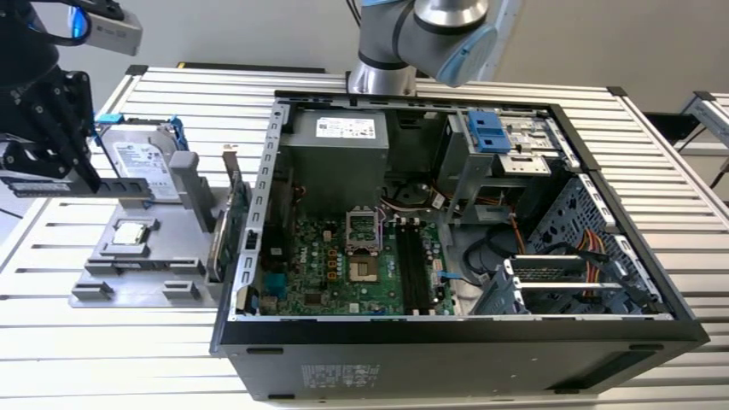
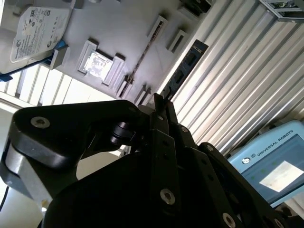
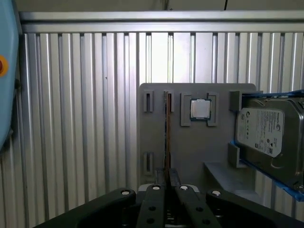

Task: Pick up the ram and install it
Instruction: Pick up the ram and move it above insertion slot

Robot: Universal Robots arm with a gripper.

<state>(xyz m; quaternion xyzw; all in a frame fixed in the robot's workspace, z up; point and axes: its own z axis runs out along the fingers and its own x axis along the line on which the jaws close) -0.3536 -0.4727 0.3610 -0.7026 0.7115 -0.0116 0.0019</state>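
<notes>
Black fingers (image 3: 153,204) are pinched tight on the ram (image 1: 114,190), a thin flat dark strip. It's held level above the grey slotted tray (image 1: 125,273) on the ribbed metal surface (image 1: 91,359), near the open boxy PC case (image 1: 456,342).

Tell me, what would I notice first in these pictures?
The big open computer case sits in the middle of the table, with its green motherboard showing inside. At the exterior view's left, the black pincer grips the ram, a long thin strip. It hangs above a grey tray holding a silver chip and a hard drive.
</notes>
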